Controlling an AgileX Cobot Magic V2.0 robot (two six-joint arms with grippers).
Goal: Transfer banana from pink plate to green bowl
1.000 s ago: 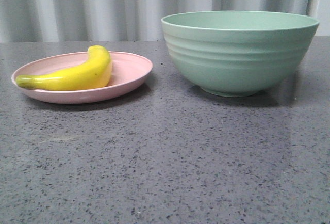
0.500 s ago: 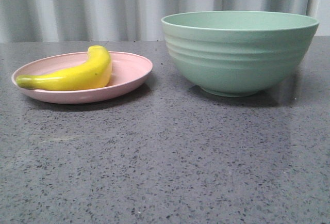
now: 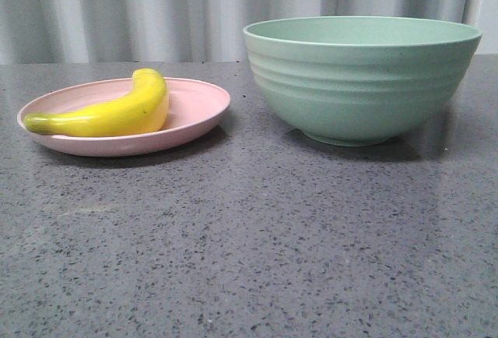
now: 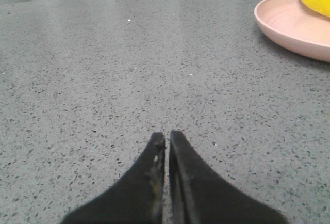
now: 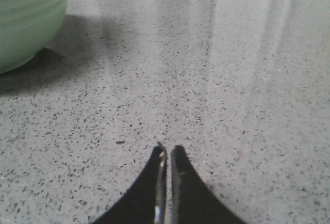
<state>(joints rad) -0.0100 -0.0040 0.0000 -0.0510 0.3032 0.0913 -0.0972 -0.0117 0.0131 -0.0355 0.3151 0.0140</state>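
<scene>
- Front view: banana (image 3: 109, 114) lies on pink plate (image 3: 194, 112), beside green bowl (image 3: 362, 81); nothing has shifted over the last second, so the transfer is unstarted.
- Left wrist view: left gripper (image 4: 167, 137) pinched shut, empty, apparently just above the table (image 4: 103, 69).
- Right wrist view: right gripper (image 5: 168, 150) likewise closed, empty.

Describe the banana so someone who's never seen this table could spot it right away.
On the grey speckled table, look left of the tall mint green bowl to the shallow pink plate. The banana lies on that plate, its greenish stem end pointing left. It is the only glossy yellow, curved thing there.
</scene>
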